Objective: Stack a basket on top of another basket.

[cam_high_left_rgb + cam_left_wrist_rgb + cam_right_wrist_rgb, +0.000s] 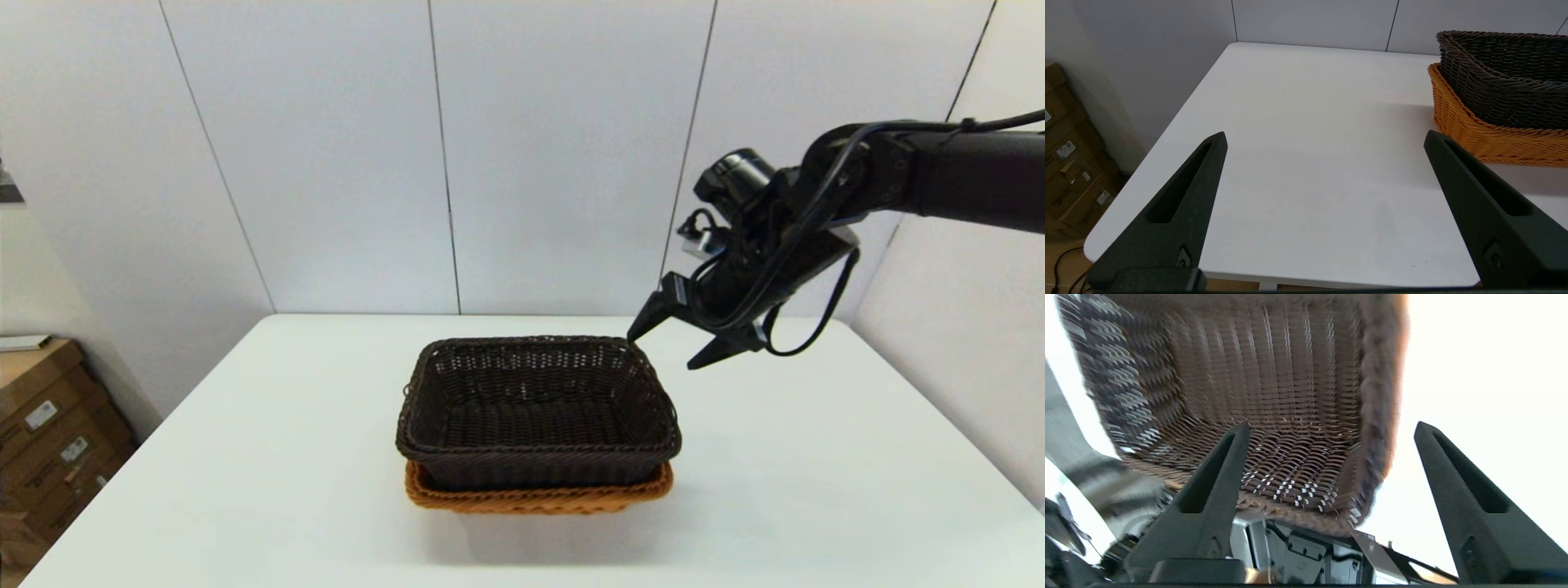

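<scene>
Wicker dark basket (pixel 537 412) sits nested in the orange basket (pixel 539 495), just below the right gripper (pixel 678 343), whose fingers are spread wide and empty. It looks light, stiff and rough-surfaced; its braided rim nearest the fingers offers the likeliest hold. Left gripper (pixel 1327 171) is parked, also spread, beside the stack.

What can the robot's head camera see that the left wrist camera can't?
Only the head view shows the right gripper, open and empty, in the air by the far right corner of the dark brown basket. Only the left wrist view shows the left gripper, open over bare table. Both show the dark basket nested in the orange basket, and cardboard boxes.
</scene>
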You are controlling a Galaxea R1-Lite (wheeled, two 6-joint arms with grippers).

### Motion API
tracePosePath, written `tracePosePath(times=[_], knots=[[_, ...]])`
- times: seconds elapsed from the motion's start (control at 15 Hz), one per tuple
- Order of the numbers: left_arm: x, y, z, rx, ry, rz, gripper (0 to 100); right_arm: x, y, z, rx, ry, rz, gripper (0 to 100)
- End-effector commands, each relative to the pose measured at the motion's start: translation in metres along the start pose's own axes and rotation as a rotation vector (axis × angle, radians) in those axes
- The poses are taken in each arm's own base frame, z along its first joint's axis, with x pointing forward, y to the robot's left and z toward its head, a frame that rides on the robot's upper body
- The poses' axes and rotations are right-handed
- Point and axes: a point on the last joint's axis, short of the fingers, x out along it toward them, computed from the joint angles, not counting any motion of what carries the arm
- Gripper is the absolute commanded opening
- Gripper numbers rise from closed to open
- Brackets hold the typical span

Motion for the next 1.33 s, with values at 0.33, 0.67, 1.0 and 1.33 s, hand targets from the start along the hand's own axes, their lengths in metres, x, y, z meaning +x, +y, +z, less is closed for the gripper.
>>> tracePosePath(times=[0.33, 0.67, 1.0, 1.33], knots=[[0.000, 0.000, 0.000, 0.000, 0.000, 0.000, 100, -0.153, -0.071, -0.038, 0.014, -0.180, 0.026, 100], [0.000, 0.000, 0.000, 0.000, 0.000, 0.000, 100, -0.228, -0.070, -0.143, -0.038, -0.331, -0.006, 100], [0.000, 0.000, 0.000, 0.000, 0.000, 0.000, 100, -0.250, -0.063, -0.281, -0.126, -0.361, 0.077, 100], [0.000, 0.000, 0.000, -0.002, 0.000, 0.000, 100, -0.222, -0.088, -0.376, -0.134, -0.431, 0.074, 100]])
